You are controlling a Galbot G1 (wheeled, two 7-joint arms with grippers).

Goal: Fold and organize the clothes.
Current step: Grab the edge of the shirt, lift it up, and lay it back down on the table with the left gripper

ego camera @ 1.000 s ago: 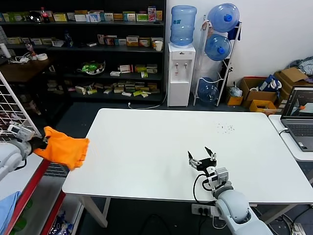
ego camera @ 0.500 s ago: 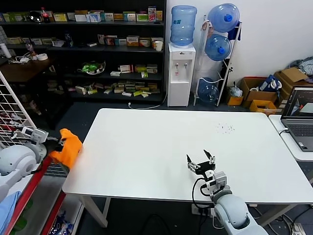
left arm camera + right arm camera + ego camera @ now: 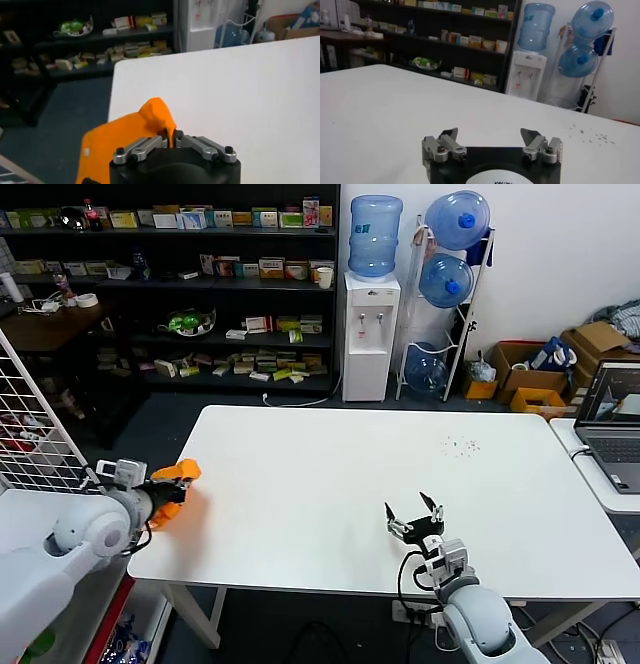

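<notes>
One soft, bright orange T-shirt [image 3: 172, 489] is bunched into a rumpled lump, its cloth folding over itself in rounded creases, and it sits pinched between the fingertips of the left gripper [image 3: 166, 487], whose jaws are clenched on the fabric. In the left wrist view the shirt [image 3: 131, 134] rises in a small peak just ahead of the left gripper [image 3: 173, 137] and trails back along one side of the black housing, with the silver metal fingers [image 3: 141, 148] meeting on it. That gripper hangs over the left edge of the table [image 3: 330, 484], a smooth, flat white rectangle, with the grey rounded forearm reaching in from the left and held roughly level. Well apart from it, the right gripper [image 3: 414, 513] rests low over the table's near edge, pointing away from the robot, its dark pointed fingers [image 3: 448, 135] spread wide and holding nothing.
</notes>
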